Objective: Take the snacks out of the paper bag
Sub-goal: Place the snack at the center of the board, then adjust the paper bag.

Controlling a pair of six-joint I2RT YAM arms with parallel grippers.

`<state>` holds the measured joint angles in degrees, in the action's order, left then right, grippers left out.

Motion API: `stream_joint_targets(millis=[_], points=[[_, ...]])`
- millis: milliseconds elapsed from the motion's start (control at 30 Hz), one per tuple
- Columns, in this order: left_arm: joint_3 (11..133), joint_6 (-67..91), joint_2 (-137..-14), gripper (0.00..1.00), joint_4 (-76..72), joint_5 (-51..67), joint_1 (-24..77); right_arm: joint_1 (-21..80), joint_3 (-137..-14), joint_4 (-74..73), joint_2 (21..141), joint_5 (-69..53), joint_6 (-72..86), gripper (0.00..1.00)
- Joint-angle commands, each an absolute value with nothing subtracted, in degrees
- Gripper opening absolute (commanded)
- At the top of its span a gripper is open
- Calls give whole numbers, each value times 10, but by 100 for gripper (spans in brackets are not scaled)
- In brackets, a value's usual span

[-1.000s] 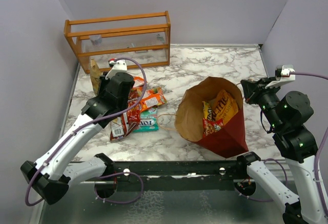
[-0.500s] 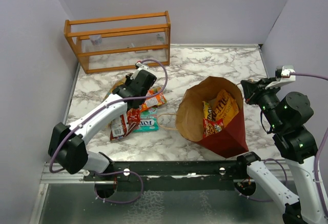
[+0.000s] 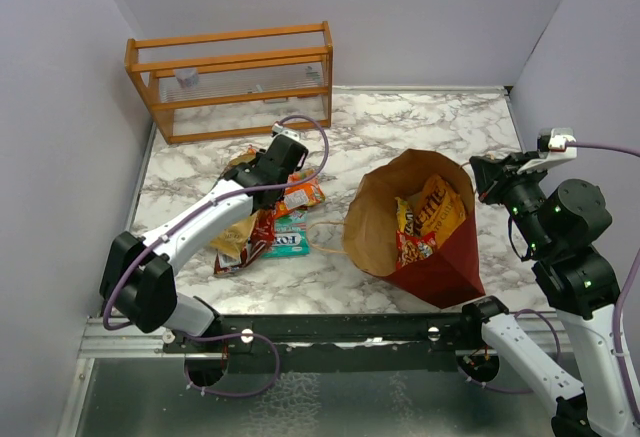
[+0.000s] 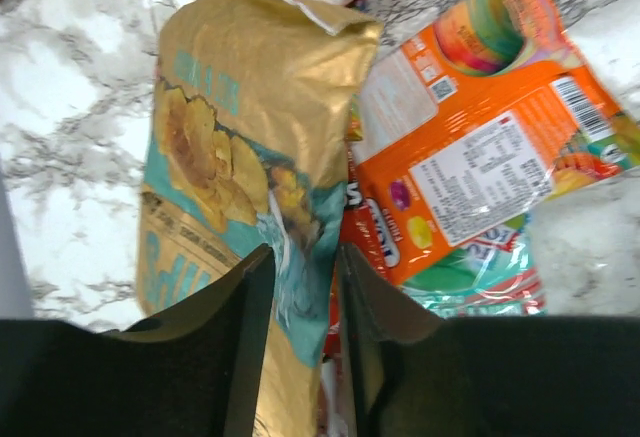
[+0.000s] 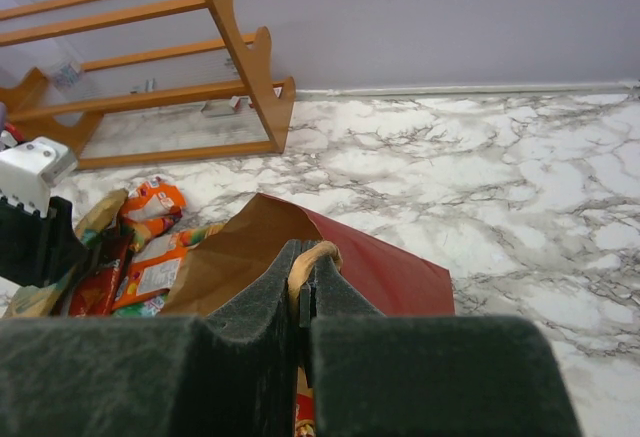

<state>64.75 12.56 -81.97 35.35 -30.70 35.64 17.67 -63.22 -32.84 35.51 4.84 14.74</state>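
At 9 o'clock of the paper bag [image 3: 440,257], several snacks [image 3: 285,222] are piled on the worktop [image 3: 400,127]. A gold packet [image 4: 250,127] lies on the pile below the narrowly parted L pincer [image 4: 300,297]; it is no longer gripped. The bag handle is pinched by the closed R pincer [image 5: 303,287]. Yellow and red packets [image 3: 425,212] are seen inside the bag, so the task is judged approx. half done.

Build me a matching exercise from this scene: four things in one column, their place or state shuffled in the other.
Things:
1. gold chip packet
2. paper bag
3. orange wooden rack
4. yellow packet

Places or states:
A. farthest back, on the left
B. handle pinched by the shut right gripper
C. inside the paper bag
D. on the pile below the left gripper

Pairs: 1-D, 2-B, 3-A, 4-C
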Motion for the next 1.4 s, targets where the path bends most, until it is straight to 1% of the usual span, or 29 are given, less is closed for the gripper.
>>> stream_joint_targets(millis=[0,100,167,233,300,400,533,733,867,1033,1100,1200,1300,1367], points=[[678,140,-789,41,355,-251,355,178,-636,-289,354,50,145,2],[692,139,-760,62,359,-202,355,178,-635,-288,356,51,144,2],[698,142,-735,73,356,-173,355,178,-635,-286,356,51,145,2],[698,147,-709,80,346,-133,355,178,-635,-286,357,52,145,2],[690,157,-683,84,328,-80,355,178,-636,-284,358,50,145,2],[657,179,-644,87,285,25,355,178,-636,-282,359,48,145,2],[588,240,-599,88,205,146,355,178,-637,-281,362,44,146,2],[505,327,-561,88,167,186,355,178,-631,-278,360,39,150,2],[449,377,-539,88,128,236,356,178,-627,-277,360,36,153,2],[408,424,-534,81,86,285,356,178,-622,-273,360,33,156,2],[408,425,-539,73,87,290,357,178,-623,-272,361,31,157,2],[420,426,-540,56,86,282,357,178,-622,-272,361,30,158,2],[430,443,-547,28,53,289,357,178,-623,-273,361,29,160,2],[444,453,-562,12,23,295,358,178,-623,-271,361,30,160,2]])
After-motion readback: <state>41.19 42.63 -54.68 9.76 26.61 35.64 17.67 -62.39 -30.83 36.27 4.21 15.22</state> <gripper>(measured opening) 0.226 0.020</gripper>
